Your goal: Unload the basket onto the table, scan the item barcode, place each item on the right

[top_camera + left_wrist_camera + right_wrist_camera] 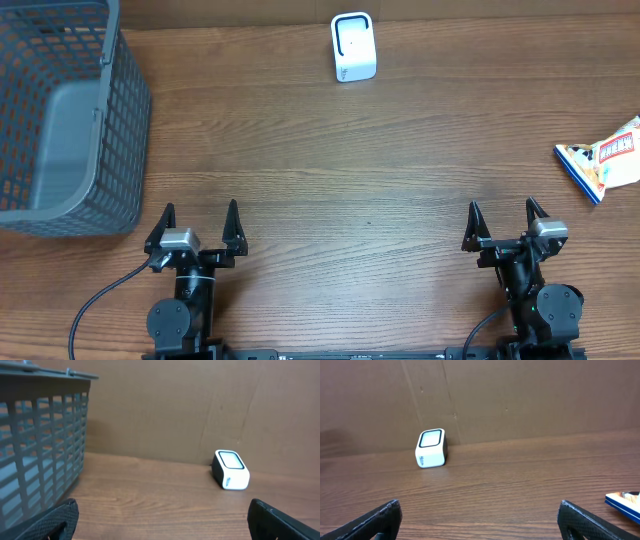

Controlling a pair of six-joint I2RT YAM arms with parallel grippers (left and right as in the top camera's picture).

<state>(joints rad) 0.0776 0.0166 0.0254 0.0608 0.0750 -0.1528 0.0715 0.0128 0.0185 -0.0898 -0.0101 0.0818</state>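
The orange-and-blue plastic snack packet is lying at two o'clock from the nearer right hand, which is standing wide apart and empty.

Basket left, packet right (scanner farther back).

Snack packet flat, well apart from scanner

Wooden table, brown, grain running left to right. On it: grey mesh basket at the far left corner; white barcode scanner standing at the far edge, near centre; snack packet lying flat at the right edge. All well apart.
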